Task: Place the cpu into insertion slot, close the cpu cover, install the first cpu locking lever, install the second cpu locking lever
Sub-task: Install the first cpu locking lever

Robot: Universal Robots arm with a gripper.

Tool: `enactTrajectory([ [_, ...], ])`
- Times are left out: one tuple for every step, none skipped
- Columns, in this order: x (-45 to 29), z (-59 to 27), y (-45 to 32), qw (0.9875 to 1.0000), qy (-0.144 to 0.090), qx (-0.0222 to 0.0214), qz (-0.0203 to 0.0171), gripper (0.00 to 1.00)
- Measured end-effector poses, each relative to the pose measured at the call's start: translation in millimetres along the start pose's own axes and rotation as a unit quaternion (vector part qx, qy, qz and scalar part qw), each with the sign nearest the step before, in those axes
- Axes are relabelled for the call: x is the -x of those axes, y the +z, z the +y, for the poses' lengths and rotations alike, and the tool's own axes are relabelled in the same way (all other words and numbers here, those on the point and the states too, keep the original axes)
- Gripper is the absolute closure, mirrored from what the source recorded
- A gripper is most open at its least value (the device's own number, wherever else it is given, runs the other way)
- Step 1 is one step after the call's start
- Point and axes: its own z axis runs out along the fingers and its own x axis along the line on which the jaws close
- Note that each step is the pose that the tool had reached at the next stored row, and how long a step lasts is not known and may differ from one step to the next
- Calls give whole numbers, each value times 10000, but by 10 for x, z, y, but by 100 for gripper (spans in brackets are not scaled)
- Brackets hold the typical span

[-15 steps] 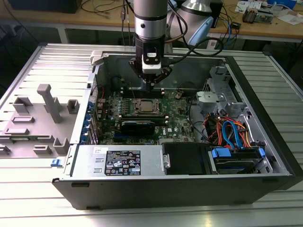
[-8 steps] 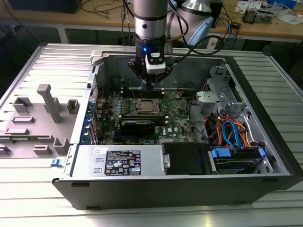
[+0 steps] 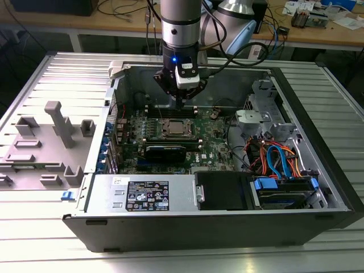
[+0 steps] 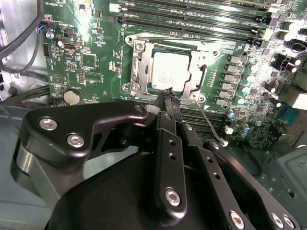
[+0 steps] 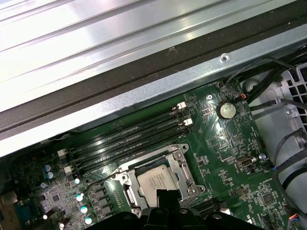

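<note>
The cpu [image 4: 170,72] lies in the insertion slot [image 3: 173,128] on the green motherboard, silver top up. The cpu cover [image 4: 138,64] lies flat around it, and the chip shows through its window. A thin wire locking lever [image 4: 209,125] stands up from one corner of the socket, unlatched. My gripper [image 4: 168,94] hovers at the socket's edge beside the cpu, its black fingers shut together with nothing between them. In the first wrist view, the cpu [image 5: 156,182] sits just beyond the gripper [image 5: 163,195], and the loose lever [image 5: 98,180] angles away from the cover [image 5: 181,163].
The open computer case [image 3: 296,102] rests on a ribbed metal table. Long black memory slots [image 5: 129,139] run beside the socket, and a black card [image 3: 166,151] lies on its other side. Coloured cables [image 3: 276,159] and a drive bay fill the exterior view's right. Grey fixtures [image 3: 57,133] stand outside on its left.
</note>
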Motion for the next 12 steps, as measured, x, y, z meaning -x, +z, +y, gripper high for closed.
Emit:
enactTrajectory([
  [0, 0, 0, 10000, 0, 0, 0, 89],
  [0, 0, 0, 10000, -1, 0, 0, 89],
  [0, 0, 0, 10000, -2, 0, 0, 89],
  [0, 0, 0, 10000, -3, 0, 0, 89],
  [0, 0, 0, 10000, -4, 0, 0, 89],
  [0, 0, 0, 10000, -5, 0, 0, 89],
  [0, 0, 0, 10000, -6, 0, 0, 89],
  [0, 0, 0, 10000, -10, 1, 0, 89],
  [0, 0, 0, 10000, -30, 1, 1, 89],
  [-1, 0, 0, 10000, -65, 3, 0, 89],
  [-1, -1, 0, 9999, -122, 7, 1, 89],
  [-2, -1, 0, 9998, -194, 11, 1, 89],
])
